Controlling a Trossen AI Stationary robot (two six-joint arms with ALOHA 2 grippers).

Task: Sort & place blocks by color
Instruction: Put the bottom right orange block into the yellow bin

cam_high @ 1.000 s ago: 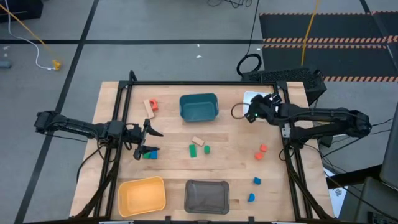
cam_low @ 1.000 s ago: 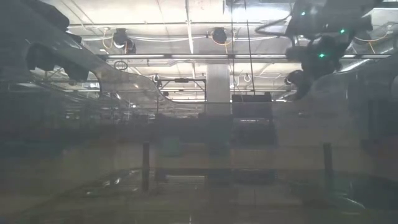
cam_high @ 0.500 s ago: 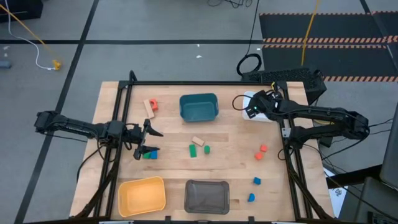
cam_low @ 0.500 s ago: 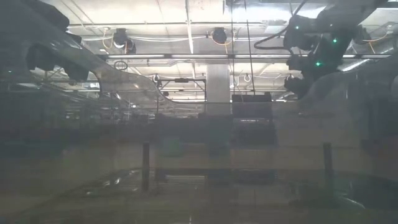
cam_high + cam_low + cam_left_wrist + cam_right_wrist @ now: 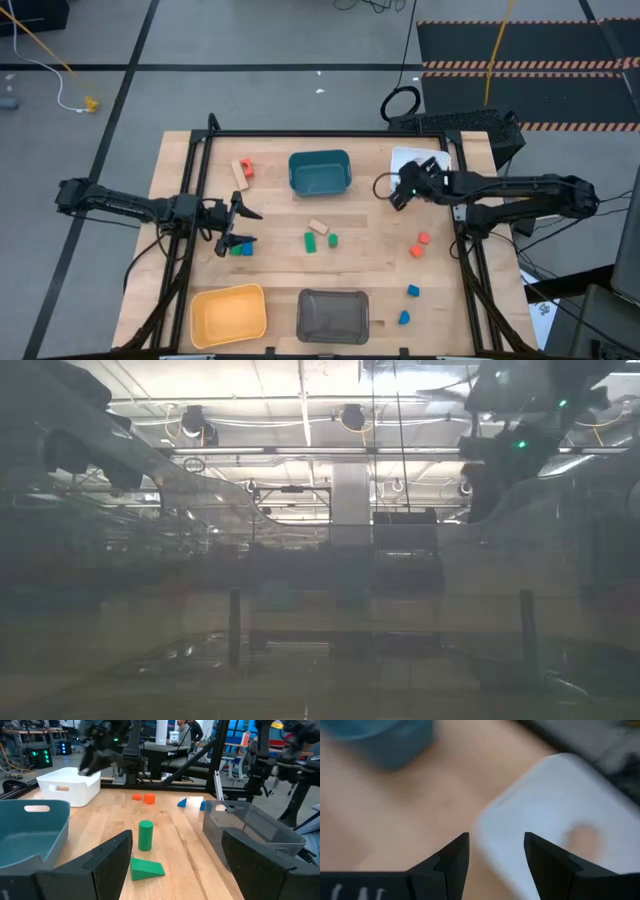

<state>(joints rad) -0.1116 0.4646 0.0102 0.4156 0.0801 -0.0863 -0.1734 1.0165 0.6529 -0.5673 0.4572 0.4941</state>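
The right end effector (image 5: 396, 196) hangs above the counter (image 5: 370, 260) between the teal bin (image 5: 319, 172) and the white bin (image 5: 432, 160), close by the white bin's near edge; in the right wrist view its fingers (image 5: 451, 857) stand apart with nothing between them, released, and a tan block (image 5: 581, 839) lies inside the white bin (image 5: 540, 795). The left end effector (image 5: 240, 228) hangs above the counter's left side; its fingers (image 5: 107, 857) are spread wide and empty, released. Just beside it on the counter lie a green and a blue block (image 5: 240, 249), touching or nearly so.

The other blocks are scattered over the counter; a tan piece (image 5: 239, 174) and a red one (image 5: 247, 167) sit together left of the teal bin; a tan block (image 5: 319, 227) lies near the middle, with a green wedge (image 5: 309, 241) and a green cylinder (image 5: 332, 240) just below it in the high view; two red blocks (image 5: 419, 244) sit near each other on the right side; two blue blocks (image 5: 408, 303) lie further toward the front right corner, apart from each other. The yellow bin (image 5: 228, 313) and the grey bin (image 5: 333, 314) stand side by side along the front edge; whether they hold anything cannot be told.
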